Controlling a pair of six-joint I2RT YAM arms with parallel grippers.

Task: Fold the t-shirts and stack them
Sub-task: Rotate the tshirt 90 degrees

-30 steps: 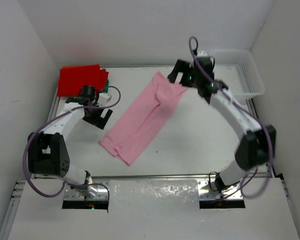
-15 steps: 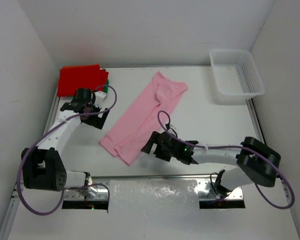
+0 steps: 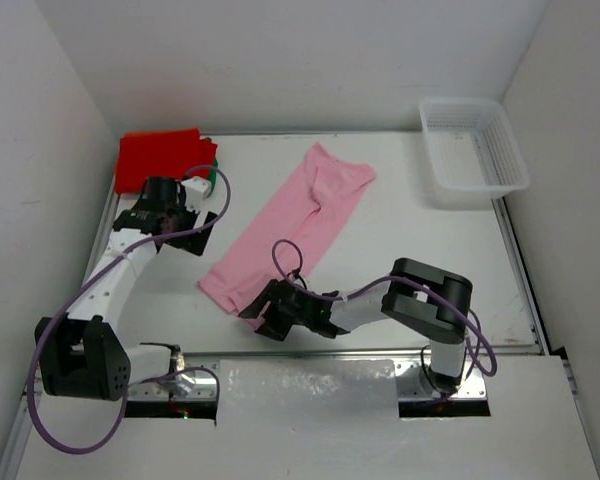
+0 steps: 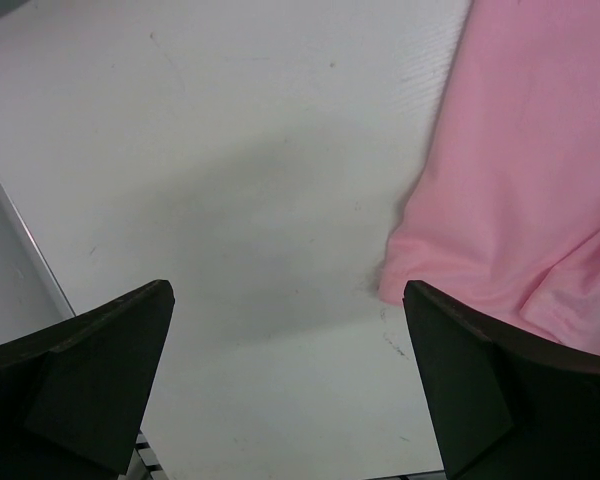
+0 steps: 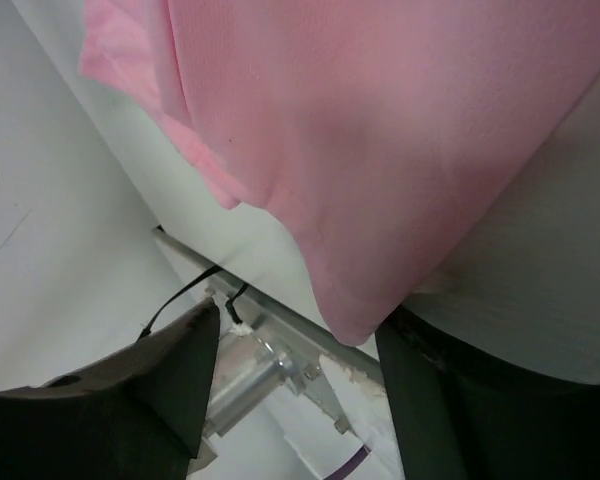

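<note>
The light pink t-shirt [image 3: 295, 225] lies in a long diagonal strip across the table's middle. My right gripper [image 3: 265, 318] sits low at its near corner. In the right wrist view that corner [image 5: 350, 325] hangs between the two fingers, close to the right finger [image 5: 480, 400]; the jaws stand apart, open. My left gripper [image 3: 202, 232] hovers open over bare table, left of the shirt's near edge [image 4: 520, 170], with nothing between its fingers. The folded red t-shirt [image 3: 160, 158] lies at the far left corner, on top of a green one [image 3: 212, 175] that barely peeks out.
A white lattice basket [image 3: 500, 150] stands at the far right corner. White walls close in the table on three sides. The table's metal front rail [image 5: 280, 350] runs just beyond the right gripper's fingers.
The right arm swung from the shirt's far end near the basket down to its near corner, and its jaws have narrowed. The left gripper drifted slightly back and stayed open.
</note>
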